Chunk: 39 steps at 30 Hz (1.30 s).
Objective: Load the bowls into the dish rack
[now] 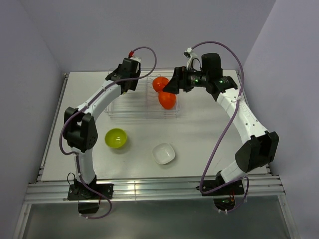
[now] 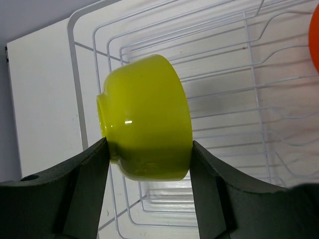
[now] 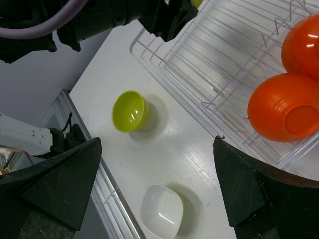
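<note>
We found the left jaws clenched on a lime-green bowl [image 2: 144,117] turned on edge, the dish rack [image 2: 234,99] just beyond them, and the right jaws released and empty; we judged the bowl should seat between wires before release.

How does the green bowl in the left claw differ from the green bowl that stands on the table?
The held green bowl is gripped by the left claw over the dish rack; the green bowl on the table stands free. The held one lies on its side, showing its outside; the other is upright, its hollow facing up. Both are round, glossy and lime-green.
</note>
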Tool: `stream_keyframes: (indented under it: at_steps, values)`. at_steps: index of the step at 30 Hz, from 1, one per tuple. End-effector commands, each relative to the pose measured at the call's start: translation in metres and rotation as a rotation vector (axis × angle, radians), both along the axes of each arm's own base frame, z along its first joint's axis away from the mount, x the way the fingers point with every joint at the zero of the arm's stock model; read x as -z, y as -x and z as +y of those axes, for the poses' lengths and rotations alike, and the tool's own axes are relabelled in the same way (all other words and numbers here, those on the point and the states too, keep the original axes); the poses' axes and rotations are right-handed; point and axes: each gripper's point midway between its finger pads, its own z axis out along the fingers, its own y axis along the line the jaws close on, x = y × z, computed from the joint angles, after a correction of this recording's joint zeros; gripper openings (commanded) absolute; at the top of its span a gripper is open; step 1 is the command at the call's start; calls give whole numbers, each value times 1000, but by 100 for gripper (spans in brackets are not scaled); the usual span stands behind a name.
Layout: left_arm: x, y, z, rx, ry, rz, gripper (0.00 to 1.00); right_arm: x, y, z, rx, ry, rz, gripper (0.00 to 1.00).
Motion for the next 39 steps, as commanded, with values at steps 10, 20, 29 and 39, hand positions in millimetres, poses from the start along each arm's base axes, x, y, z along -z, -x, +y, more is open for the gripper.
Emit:
stream_keyframes:
  at_steps: [10,20,29,39]
  values:
    - [9,-25,10,-42,-180,-19,0,-8,8,-8,-4,-13,-43,100]
    - [25,-39,15,-55,-266,-28,0,-4,11,-10,-5,-8,-34,100]
    - [35,-48,19,-59,-324,-24,2,-7,10,-10,-11,-10,-30,100]
    - [46,-52,17,-51,-341,-2,10,-2,8,-9,-19,0,-12,100]
